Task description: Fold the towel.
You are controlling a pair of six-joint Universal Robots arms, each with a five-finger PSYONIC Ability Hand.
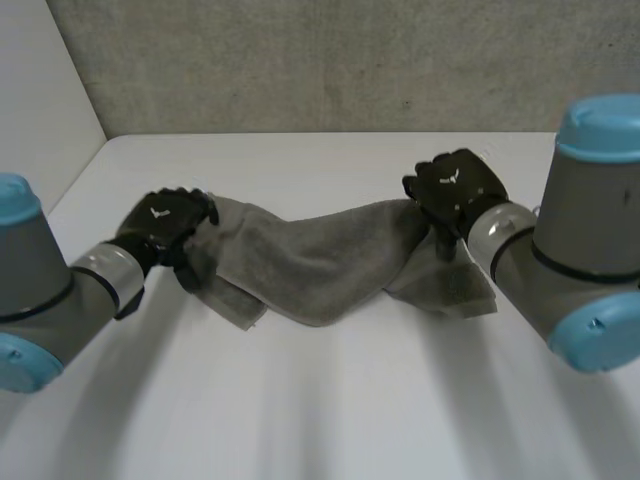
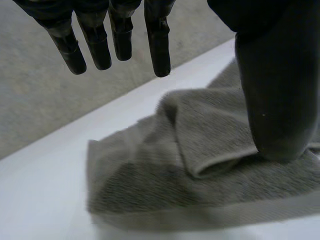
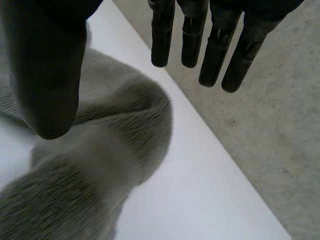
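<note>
Reaches in over the white tabletop (image 1: 330,400) from both sides with 2 arms, grey forearms angled inward toward the grey wall (image 1: 330,60) at the far edge. Holds the left hand (image 1: 165,222) low at the left end of the grey towel (image 1: 320,262), back of the hand up. In the left wrist view, extends the fingers (image 2: 159,45) straight, side by side, clear above the cloth and touching nothing, while holding the thumb (image 2: 275,100) tip-down above a doubled-over flap of the towel; released, with nothing pinched between thumb and fingers. Holds the right hand (image 1: 455,188) at the towel's right end, back of the hand up as well, forearm sloping down to it from the near right. In the right wrist view, extends the fingers (image 3: 215,50) straight and well apart from the thumb (image 3: 47,75), out over bare tabletop and its far edge, with the thumb tip at a rounded hump of the towel; cannot tell whether touching or just above. Released too, grasping nothing. As for the towel: lies on the tabletop between the 2 hands as a rumpled band, sagging toward the near side in the middle, with 1 flap folded over at the left end and another spread flat under the right forearm.
</note>
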